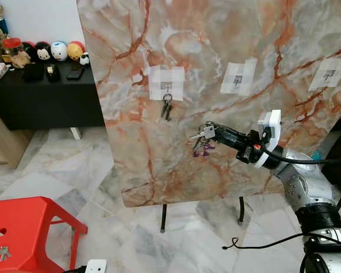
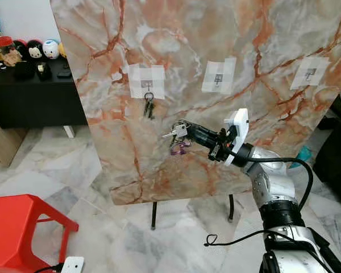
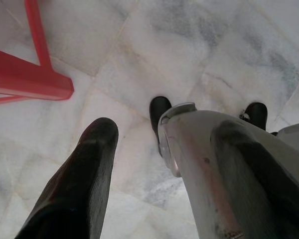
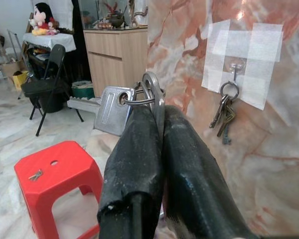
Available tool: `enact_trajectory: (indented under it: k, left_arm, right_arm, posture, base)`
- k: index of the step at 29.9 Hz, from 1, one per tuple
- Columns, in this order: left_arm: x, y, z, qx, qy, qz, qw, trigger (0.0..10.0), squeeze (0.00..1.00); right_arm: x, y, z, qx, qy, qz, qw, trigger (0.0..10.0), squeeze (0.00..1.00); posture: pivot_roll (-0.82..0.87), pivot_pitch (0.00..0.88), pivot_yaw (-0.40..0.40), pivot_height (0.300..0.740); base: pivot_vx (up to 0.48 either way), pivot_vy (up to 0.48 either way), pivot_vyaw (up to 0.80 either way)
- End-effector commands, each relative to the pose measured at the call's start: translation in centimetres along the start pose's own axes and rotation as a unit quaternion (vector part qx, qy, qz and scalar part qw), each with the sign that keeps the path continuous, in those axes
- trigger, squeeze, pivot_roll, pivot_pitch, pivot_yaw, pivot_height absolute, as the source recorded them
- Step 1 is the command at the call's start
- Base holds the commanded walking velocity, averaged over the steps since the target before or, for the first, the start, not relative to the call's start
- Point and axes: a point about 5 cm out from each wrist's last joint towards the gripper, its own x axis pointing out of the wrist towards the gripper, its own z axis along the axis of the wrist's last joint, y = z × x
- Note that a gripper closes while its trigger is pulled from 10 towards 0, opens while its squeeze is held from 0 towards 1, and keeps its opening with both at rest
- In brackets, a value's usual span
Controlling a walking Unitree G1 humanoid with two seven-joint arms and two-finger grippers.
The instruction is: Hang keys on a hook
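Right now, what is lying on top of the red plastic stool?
On the red plastic stool, a small set of keys lies flat beside a round hole in the seat. The floor beneath the seat is bare. The right gripper holds another key bunch elsewhere.

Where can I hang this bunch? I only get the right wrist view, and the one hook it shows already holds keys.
Observer: The marble board has two more taped hooks. The middle hook is bare.
Operator: And the other one?
Observer: The right hook is bare too, near the board's right edge.
Operator: Where is my gripper relative to them?
Observer: The right gripper, shut on the key bunch, is lower than the hooks, between the taken left hook and the middle hook.
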Motion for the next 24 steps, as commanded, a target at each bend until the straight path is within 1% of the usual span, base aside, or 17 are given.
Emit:
enact_trajectory:
  k: [1, 8, 24]
  left_arm:
    - [-0.03, 0.08, -0.23, 0.003, 0.007, 0.001, 1.0, 10.0, 0.0]
    - [-0.01, 0.19, 0.01, 0.004, 0.003, 0.003, 1.0, 10.0, 0.0]
    - [0.03, 0.02, 0.11, 0.01, 0.001, 0.0, 1.0, 10.0, 0.0]
  right_arm:
    - [0.23, 0.14, 0.92, -0.02, -0.013, 0.006, 1.0, 10.0, 0.0]
    - [0.3, 0.1, 0.66, -0.021, -0.008, -0.002, 1.0, 10.0, 0.0]
    - [0.51, 0.12, 0.29, -0.02, -0.005, -0.009, 1.0, 10.0, 0.0]
  posture:
    - [0.01, 0.0, -0.066, 0.74]
    - [0.01, 0.0, -0.064, 0.74]
    - [0.02, 0.0, -0.059, 0.74]
  base:
    - [0.0, 0.0, 0.0]
    - [0.0, 0.0, 0.0]
    - [0.0, -0.32, 0.0]
